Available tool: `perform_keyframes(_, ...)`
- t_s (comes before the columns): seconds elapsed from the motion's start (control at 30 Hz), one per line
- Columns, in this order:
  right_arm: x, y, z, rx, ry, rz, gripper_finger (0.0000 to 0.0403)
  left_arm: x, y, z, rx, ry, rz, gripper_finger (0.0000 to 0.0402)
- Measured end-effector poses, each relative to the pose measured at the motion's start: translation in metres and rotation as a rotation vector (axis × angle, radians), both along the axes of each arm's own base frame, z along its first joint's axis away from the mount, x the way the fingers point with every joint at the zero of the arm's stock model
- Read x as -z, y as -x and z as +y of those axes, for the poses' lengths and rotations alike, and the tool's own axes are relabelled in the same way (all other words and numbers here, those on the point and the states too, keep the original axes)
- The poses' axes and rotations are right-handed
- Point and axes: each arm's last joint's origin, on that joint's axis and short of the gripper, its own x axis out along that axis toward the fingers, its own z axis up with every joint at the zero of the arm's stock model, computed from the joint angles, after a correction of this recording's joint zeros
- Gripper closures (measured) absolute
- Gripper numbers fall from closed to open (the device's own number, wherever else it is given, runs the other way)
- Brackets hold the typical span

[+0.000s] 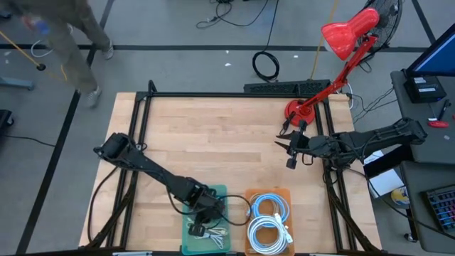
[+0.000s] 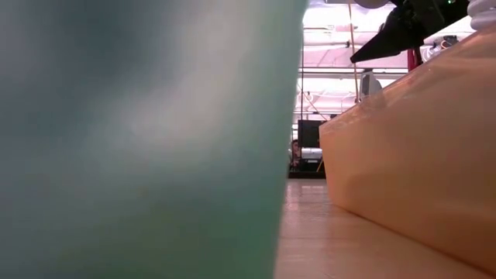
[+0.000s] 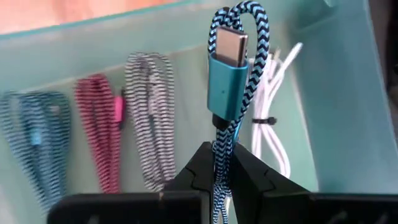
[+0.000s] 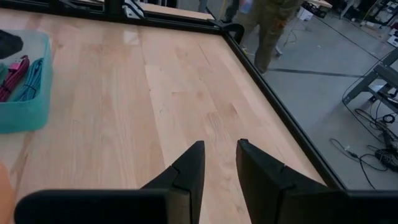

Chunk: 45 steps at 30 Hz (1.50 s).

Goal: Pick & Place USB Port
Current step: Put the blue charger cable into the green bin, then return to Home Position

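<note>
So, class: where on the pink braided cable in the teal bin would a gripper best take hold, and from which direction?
Grip the pink braided cable across its bundled middle, coming straight down from above: it lies flat and elongated in the teal bin, with narrow gaps beside it for the fingers.

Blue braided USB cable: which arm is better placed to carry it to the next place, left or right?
Left. The left gripper is shut on the blue braided USB cable above the teal bin. The right gripper hovers open over bare table, far from the bin.

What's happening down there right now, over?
Left gripper shut on teal-and-black braided USB cable, over the teal plastic bin. Right gripper open, empty, above bare wood table. Nothing in the way.
</note>
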Motion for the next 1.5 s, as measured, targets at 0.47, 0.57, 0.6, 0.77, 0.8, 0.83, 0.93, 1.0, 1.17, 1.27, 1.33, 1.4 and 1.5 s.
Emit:
perform_keyframes(0.47, 0.0, 0.0, 0.0, -0.001, 0.002, 0.001, 0.0321, 0.029, 0.006, 0.003, -0.033, 0.123, -0.008, 0.0377)
perform_keyframes(0.57, 0.0, 0.0, 0.0, 0.0, 0.001, -0.001, 0.0321, 0.029, 0.006, 0.003, -0.035, 0.123, -0.007, 0.0344)
perform_keyframes(0.6, -0.001, 0.0, 0.0, 0.0, 0.001, -0.004, 0.032, 0.029, 0.006, 0.003, -0.039, 0.121, -0.007, 0.0327)
perform_keyframes(0.77, -0.001, 0.0, 0.0, -0.001, 0.002, -0.006, 0.0321, 0.029, 0.006, 0.004, -0.064, 0.102, -0.011, 0.0267)
perform_keyframes(0.8, -0.001, 0.0, 0.0, -0.001, 0.001, -0.006, 0.032, 0.029, 0.006, 0.004, -0.067, 0.098, -0.013, 0.0261)
perform_keyframes(0.83, -0.001, 0.0, 0.0, -0.001, 0.002, -0.006, 0.0321, 0.029, 0.006, 0.004, -0.071, 0.092, -0.017, 0.0256)
perform_keyframes(0.93, -0.001, 0.0, 0.0, -0.001, 0.001, -0.006, 0.0321, 0.029, 0.006, 0.004, -0.082, 0.089, -0.016, 0.0251)
perform_keyframes(1.0, -0.001, 0.0, 0.0, -0.001, 0.002, -0.006, 0.0321, 0.026, 0.008, 0.005, -0.084, 0.081, -0.01, 0.0253)
perform_keyframes(1.17, -0.001, 0.0, 0.0, -0.001, 0.001, -0.009, 0.0321, -0.017, 0.021, 0.014, -0.098, 0.014, -0.136, 0.0272)
perform_keyframes(1.27, -0.002, -0.001, 0.0, -0.001, 0.0, -0.013, 0.0321, -0.056, 0.037, 0.023, -0.121, -0.084, -0.288, 0.0292)
perform_keyframes(1.33, -0.001, -0.001, 0.0, -0.008, -0.004, -0.013, 0.0322, -0.083, 0.054, 0.03, -0.151, -0.178, -0.396, 0.0309)
perform_keyframes(1.4, -0.001, -0.001, 0.001, -0.028, -0.017, -0.013, 0.0323, -0.108, 0.071, 0.037, -0.2, -0.267, -0.506, 0.0329)
perform_keyframes(1.5, -0.002, -0.001, 0.002, -0.042, -0.049, -0.023, 0.0327, -0.136, 0.097, 0.044, -0.251, -0.37, -0.62, 0.0367)
